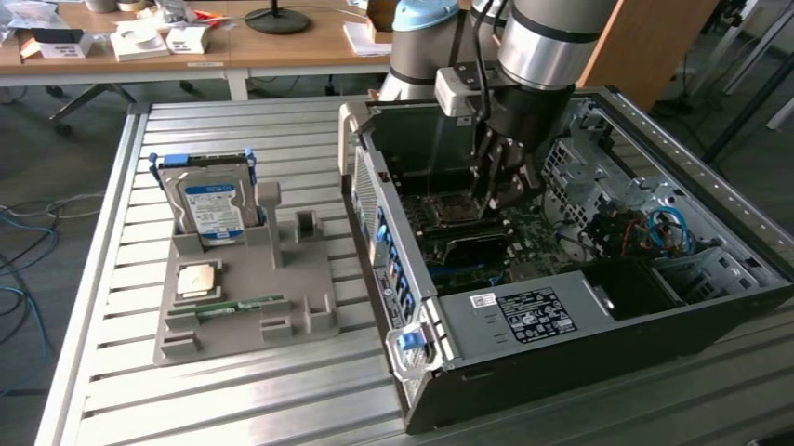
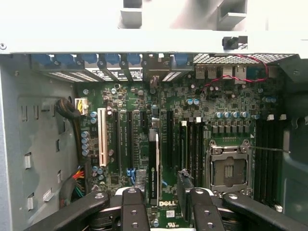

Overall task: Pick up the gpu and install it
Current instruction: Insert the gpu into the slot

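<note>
Gripper [image 2: 166,199], nearest the lens: jaws part open, holding nothing, one finger on either side of the gpu [image 2: 153,166]. The card stands on edge in an expansion slot near the CPU socket [image 2: 228,168], apparently seated, so no grip is needed. Empty black slots [image 2: 185,144] between card and socket leave narrow clearance.

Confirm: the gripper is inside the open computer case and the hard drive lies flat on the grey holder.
Wrong on one point: the hard drive stands upright in the grey holder, as the exterior view shows. The gripper is indeed inside the computer case.
</note>
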